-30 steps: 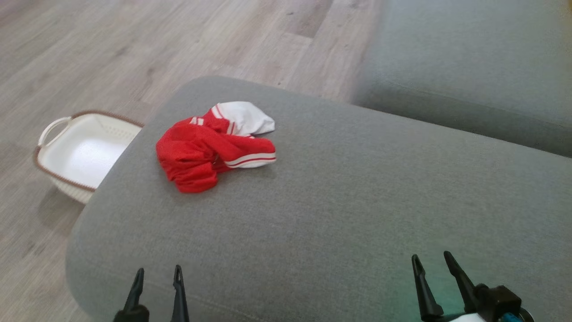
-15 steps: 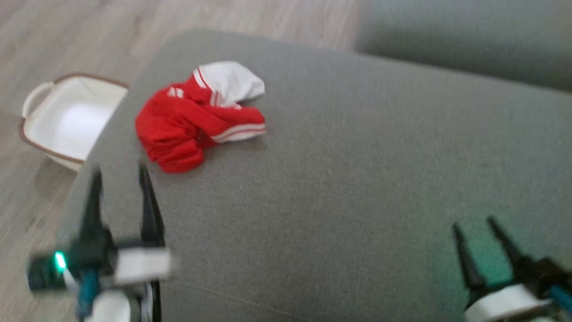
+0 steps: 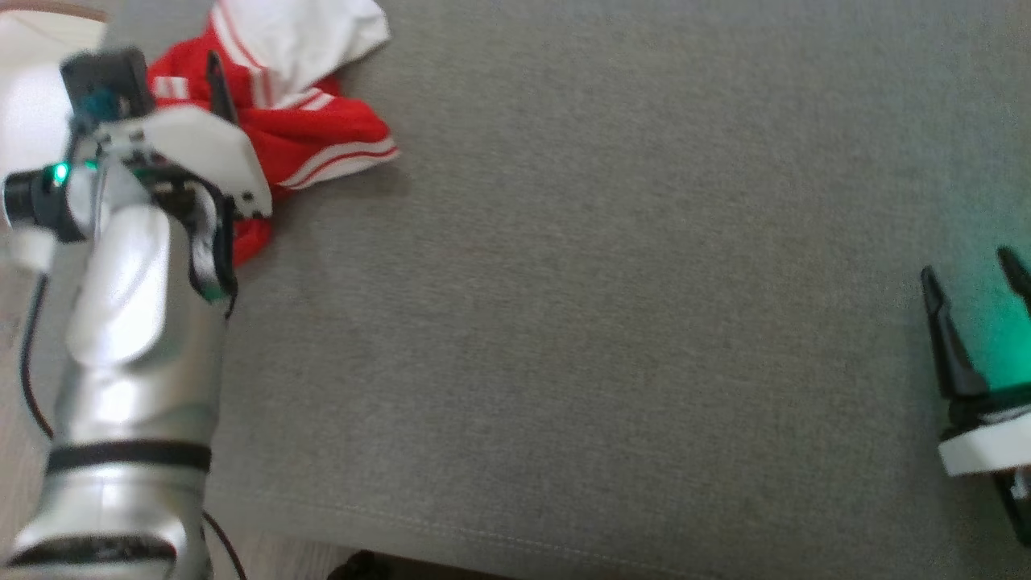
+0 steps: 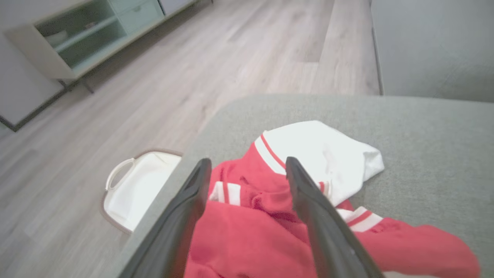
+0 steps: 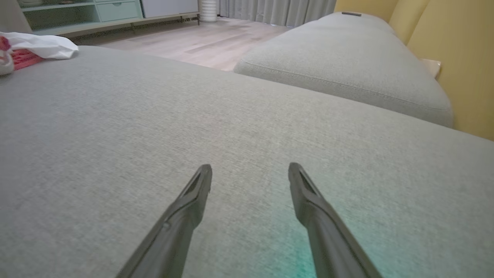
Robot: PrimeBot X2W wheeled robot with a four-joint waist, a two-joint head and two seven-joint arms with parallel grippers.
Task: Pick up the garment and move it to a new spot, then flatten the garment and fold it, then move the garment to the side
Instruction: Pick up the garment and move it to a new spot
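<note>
1. The garment, red with white stripes and a white panel, lies crumpled in a heap on the grey cushion. In the head view it sits up in the far left corner.
2. The left end effector is right over that heap, and it is released: fingers spread wide, nothing pinched between them.
3. In the left wrist view, red cloth fills the gap between the two dark fingers. The white panel spreads out past the right-hand one.
4. Are the tips touching the cloth? The pictures do not settle it.
5. In the head view the silver forearm runs up the left edge and covers the near side of the heap. A green light glows at the wrist.
6. Over to the right end effector: released too, fingers apart, gripping nothing. It hangs over bare cushion, well apart from the garment.
7. A green glow falls on the fabric just beside its fingers.
8. In the right wrist view the garment is a small patch of white and red at the far left edge.
9. A white basket stands on the wood floor, just beside the cushion's edge and near the garment.
10. Beyond that are a second cushion, a pale cabinet and a yellow sofa backrest.
</note>
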